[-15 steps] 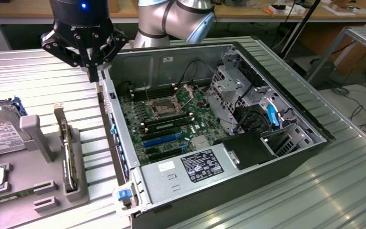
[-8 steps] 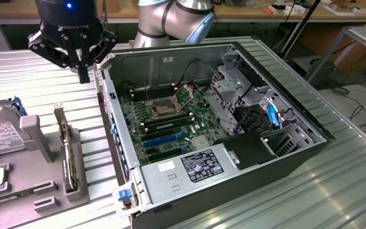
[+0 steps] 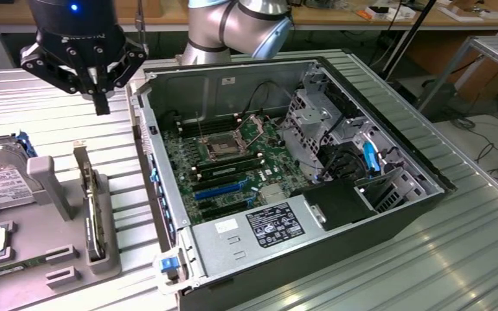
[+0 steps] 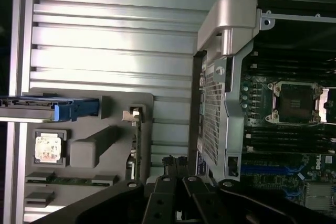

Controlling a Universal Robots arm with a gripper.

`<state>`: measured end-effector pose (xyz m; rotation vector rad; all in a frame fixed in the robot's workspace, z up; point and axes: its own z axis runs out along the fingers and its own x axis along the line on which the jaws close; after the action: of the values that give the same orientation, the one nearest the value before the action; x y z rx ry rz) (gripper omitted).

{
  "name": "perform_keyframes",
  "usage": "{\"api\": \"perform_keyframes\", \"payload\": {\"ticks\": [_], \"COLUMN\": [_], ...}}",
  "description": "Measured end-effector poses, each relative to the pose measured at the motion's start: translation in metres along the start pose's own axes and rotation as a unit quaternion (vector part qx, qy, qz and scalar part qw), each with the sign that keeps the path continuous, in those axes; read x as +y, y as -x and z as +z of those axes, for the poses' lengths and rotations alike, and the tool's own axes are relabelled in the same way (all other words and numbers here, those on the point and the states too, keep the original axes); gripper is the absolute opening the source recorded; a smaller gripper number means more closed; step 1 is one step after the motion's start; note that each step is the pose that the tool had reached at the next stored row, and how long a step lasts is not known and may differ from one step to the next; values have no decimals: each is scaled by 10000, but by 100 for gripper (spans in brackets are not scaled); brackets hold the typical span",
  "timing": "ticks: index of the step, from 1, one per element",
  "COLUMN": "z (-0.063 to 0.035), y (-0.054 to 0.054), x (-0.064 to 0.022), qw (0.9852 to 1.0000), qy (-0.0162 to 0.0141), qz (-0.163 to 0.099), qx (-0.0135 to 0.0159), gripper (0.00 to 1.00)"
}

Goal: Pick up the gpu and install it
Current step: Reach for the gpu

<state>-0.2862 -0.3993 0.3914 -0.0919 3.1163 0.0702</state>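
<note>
1. Gripper [image 3: 101, 103] hangs pinched shut, empty, above the slatted table [image 3: 50, 103].
2. The gpu [image 3: 90, 201] stands on edge in the grey holder [image 3: 63, 220], along the edge nearest the computer case [image 3: 223, 84].
3. Its long axis runs along that edge; the gripper sits beyond the card's far end, higher up.

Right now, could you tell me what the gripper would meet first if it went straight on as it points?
The gripper would most likely meet the ribbed table, in the gap between the grey holder with the gpu and the computer case. Depth is unclear, so it might catch the holder's edge instead.
</note>
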Motion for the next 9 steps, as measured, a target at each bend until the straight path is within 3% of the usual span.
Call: {"api": "perform_keyframes", "payload": {"ticks": [9], "z": [-4], "y": [-186], "x": [11], "qw": [10000], "qy": [0], "qz": [0], "qx": [0], "gripper": [11]}}
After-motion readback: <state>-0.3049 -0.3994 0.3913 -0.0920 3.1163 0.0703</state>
